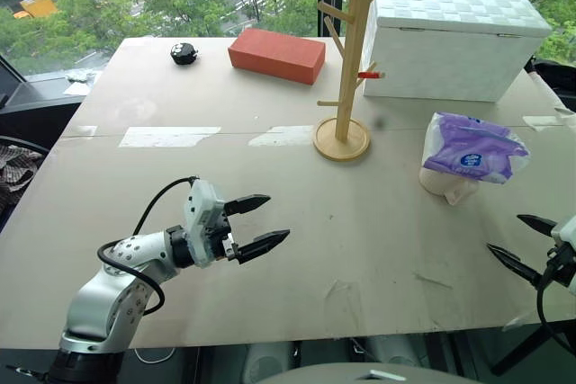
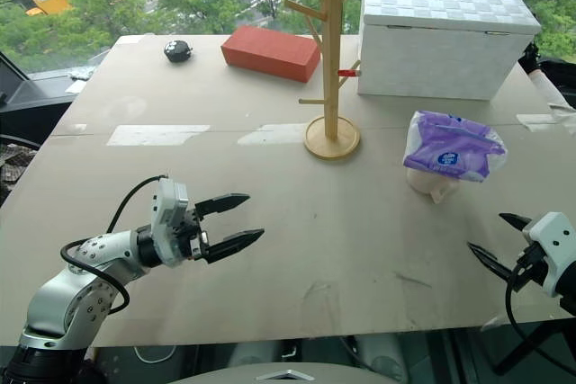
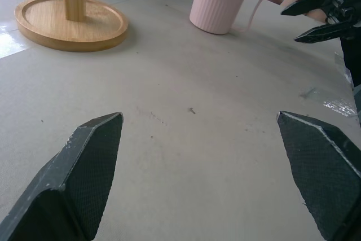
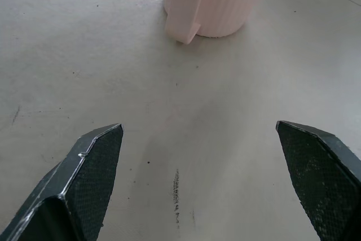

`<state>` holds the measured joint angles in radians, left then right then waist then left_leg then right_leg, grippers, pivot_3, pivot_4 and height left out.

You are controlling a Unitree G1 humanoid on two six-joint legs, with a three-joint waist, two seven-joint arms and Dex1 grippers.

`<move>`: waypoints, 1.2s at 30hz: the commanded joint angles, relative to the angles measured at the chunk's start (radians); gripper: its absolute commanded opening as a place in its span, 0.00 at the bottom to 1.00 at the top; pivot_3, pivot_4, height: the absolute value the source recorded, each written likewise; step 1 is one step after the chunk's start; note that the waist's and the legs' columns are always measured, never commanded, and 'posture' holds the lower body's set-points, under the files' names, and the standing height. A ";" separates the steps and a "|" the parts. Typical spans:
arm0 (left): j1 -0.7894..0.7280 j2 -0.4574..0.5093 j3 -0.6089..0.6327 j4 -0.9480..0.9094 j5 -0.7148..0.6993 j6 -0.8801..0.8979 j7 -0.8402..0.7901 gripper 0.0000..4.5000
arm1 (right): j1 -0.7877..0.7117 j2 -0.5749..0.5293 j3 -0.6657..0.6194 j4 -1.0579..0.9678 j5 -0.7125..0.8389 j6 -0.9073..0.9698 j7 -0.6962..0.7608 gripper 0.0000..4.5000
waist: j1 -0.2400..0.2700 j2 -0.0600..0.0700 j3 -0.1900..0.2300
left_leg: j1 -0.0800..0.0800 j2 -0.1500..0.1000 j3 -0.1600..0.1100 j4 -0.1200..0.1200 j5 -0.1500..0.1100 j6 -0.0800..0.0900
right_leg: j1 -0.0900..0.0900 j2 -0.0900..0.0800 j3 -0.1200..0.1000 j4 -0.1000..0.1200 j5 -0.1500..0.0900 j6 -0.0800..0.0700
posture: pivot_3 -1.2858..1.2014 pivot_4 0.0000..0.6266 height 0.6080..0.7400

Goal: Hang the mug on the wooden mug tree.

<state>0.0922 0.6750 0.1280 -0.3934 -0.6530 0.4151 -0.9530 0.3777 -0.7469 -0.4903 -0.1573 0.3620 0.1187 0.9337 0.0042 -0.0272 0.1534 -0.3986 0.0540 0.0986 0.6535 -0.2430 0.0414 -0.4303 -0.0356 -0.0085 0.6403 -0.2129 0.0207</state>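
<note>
Left gripper: we see its fingers spread apart, holding nothing, over the table
Wooden mug tree: we see it standing upright mid-table, near the red brick
Mug: upright right of the tree, with the tissue packet resting on top
Right gripper: we see its fingers wide apart, empty, near the mug but not touching

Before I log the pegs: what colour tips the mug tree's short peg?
Red, clearest in the left eye view.

The wooden mug tree stands mid-surface; brick block behind-left; box behind-right; tissue packet atop the mug, right.
</note>
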 commanded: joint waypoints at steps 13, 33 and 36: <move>-0.135 -0.038 -0.037 -0.077 -0.096 -0.012 -0.110 1.00 | -0.141 -0.192 -0.152 -0.179 -0.017 0.046 -0.035 0.98 | 0.009 0.001 0.000 | -0.001 0.000 0.000 -0.001 0.000 0.000 | 0.000 0.001 0.000 0.000 0.000 0.000 | 0.52 0.24 1.00; -0.134 -0.046 -0.040 -0.124 -0.119 -0.008 -0.085 1.00 | -0.341 -0.323 0.083 -0.124 -0.200 -0.076 0.020 0.98 | 0.008 0.000 0.000 | -0.001 -0.001 0.001 0.001 0.000 0.000 | 0.000 0.001 0.001 0.000 0.000 0.001 | 0.52 0.24 1.00; -0.137 -0.046 -0.035 -0.129 -0.123 -0.007 -0.078 1.00 | -0.372 -0.323 0.106 -0.091 -0.209 -0.087 0.025 0.98 | 0.008 0.000 0.000 | -0.001 -0.001 0.001 0.001 0.000 0.000 | 0.000 0.001 0.001 0.000 0.000 0.001 | 0.52 0.24 1.00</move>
<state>-0.0365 0.6282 0.0772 -0.4830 -0.7524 0.4098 -1.0374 0.0221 -1.0536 -0.3752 -0.2504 0.1596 0.0543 0.9549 0.0124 -0.0273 0.1538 -0.3992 0.0534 0.0992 0.6545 -0.2428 0.0415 -0.4301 -0.0342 -0.0079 0.6405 -0.2131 0.0212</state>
